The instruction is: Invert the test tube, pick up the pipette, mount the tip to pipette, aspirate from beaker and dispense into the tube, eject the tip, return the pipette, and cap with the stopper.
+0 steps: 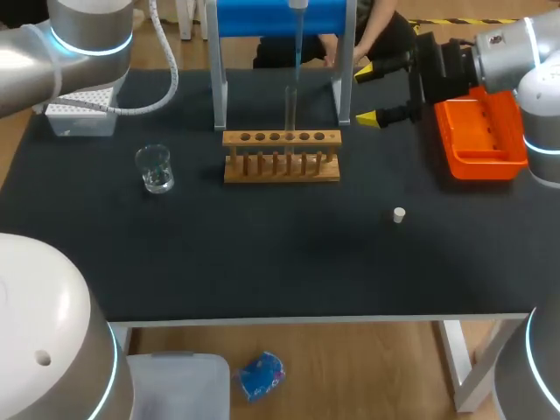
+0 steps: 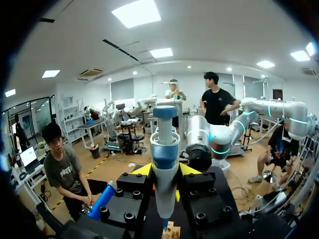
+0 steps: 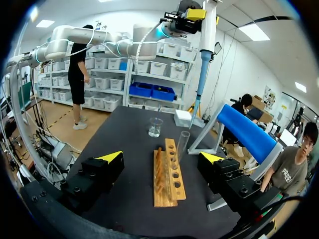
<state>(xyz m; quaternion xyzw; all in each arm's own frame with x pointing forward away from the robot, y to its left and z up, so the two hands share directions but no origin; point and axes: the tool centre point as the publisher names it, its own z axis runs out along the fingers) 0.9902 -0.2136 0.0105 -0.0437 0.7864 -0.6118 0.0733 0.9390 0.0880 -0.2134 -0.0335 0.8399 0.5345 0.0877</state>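
We see a black table (image 1: 262,262) and on it a pale brown wooden test tube rack (image 1: 280,166) with a clear test tube (image 1: 290,109). The beaker (image 1: 155,169) is clear glass, the stopper (image 1: 399,214) white, the tray (image 1: 477,144) bright orange and the tip box (image 1: 80,114) whitish grey. The stand (image 1: 280,17) pairs 1 vivid blue cylinder with pale grey legs. The pipette (image 2: 164,189) is white with a blue collar and blue cap. Our left gripper (image 2: 165,172) and right gripper (image 1: 366,94) are black with 2 yellow tips each. Our left arm (image 1: 52,61) and right arm (image 1: 525,52) are silver-grey, ringed with glowing cyan bands
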